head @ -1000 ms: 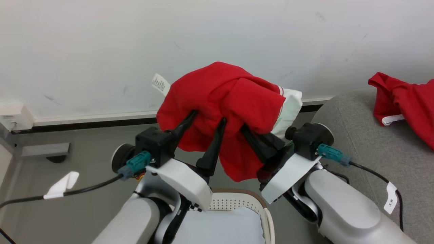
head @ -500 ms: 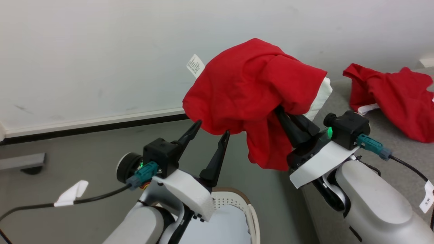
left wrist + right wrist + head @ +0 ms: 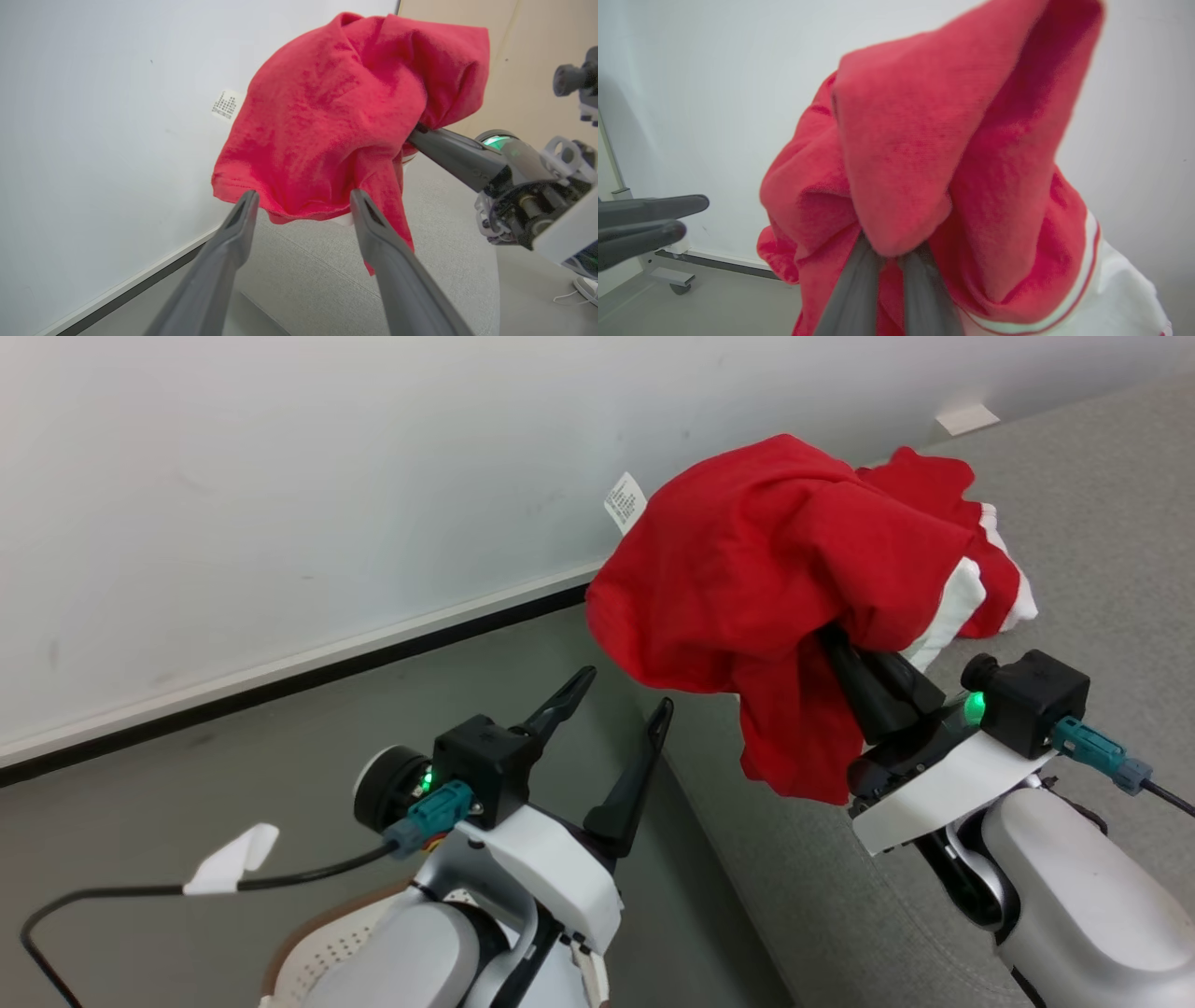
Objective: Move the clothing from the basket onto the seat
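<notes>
The clothing [image 3: 775, 569], a bright red bundle with a white tag, hangs from my right gripper [image 3: 834, 649], which is shut on it with its fingertips buried in the folds. It hangs over the left edge of the grey seat [image 3: 1102, 513]. In the right wrist view the red clothing [image 3: 901, 140] drapes over both fingers [image 3: 859, 289]. My left gripper [image 3: 625, 691] stands open and empty, below and left of the cloth. Its fingers [image 3: 243, 219] frame the hanging clothing [image 3: 336, 107]. The basket [image 3: 327, 933] peeks out under my left arm.
More red fabric with a white band [image 3: 1004, 579] lies on the seat behind the held bundle. A white wall [image 3: 327, 476] with a dark baseboard [image 3: 280, 677] runs behind. Grey floor [image 3: 233, 775] lies to the left. A wheeled metal base [image 3: 668, 275] stands by the wall.
The view has swung right, so the seat now shows under the bundle. My right gripper carried the clothing to the right, off my open left gripper's fingers, which now stand apart from it.
</notes>
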Controlling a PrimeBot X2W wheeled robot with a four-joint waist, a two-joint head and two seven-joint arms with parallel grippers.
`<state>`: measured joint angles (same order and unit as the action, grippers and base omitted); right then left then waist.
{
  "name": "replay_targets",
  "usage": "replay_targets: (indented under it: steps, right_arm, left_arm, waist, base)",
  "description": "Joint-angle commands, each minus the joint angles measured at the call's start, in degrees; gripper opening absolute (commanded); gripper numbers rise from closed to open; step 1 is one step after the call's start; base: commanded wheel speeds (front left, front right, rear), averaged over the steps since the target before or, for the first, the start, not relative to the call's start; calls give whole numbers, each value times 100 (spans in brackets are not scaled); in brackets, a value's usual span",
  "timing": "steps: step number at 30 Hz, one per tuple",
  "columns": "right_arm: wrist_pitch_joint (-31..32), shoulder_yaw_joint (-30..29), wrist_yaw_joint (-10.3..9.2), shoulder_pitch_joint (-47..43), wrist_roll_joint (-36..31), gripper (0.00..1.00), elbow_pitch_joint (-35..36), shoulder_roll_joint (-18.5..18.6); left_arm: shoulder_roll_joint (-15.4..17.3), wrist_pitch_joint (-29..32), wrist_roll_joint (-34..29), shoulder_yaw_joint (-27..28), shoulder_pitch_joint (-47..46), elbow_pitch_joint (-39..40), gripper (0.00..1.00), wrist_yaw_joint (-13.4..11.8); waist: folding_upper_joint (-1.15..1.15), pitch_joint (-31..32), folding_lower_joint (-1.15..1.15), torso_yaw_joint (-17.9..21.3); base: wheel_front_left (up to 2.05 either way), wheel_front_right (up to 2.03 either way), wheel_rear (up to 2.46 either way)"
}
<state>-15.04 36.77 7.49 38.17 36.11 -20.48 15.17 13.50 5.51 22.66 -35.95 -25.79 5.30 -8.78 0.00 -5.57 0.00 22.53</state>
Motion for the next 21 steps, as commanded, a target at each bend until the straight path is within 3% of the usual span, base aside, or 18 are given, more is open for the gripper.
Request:
replay_targets:
  steps: [1, 8, 17, 21]
  right_arm:
    - [-13, -86, 0, -97, 33, 0, 73, 82]
    - [-12, -617, 0, -184, -7, 0, 246, 214]
    - [77, -2021, 0, 416, 194, 0, 38, 158]
    - [255, -2696, 0, 1082, 213, 0, -424, 276]
  left_arm:
    - [-21, 29, -64, -60, -96, -16, 100, 43]
    - [-118, 159, -160, -246, -411, -36, 100, 141]
    - [-261, 331, -287, -425, -977, -96, 100, 331]
    - [-315, 340, -314, -494, -1215, -136, 100, 423]
  waist:
    - [0, -175, 0, 323]
    - [0, -588, 0, 359]
    - [0, -1513, 0, -7]
    - [0, -1968, 0, -295]
  base:
    - [0, 0, 0]
    - [0, 0, 0]
    - [0, 0, 0]
    - [0, 0, 0]
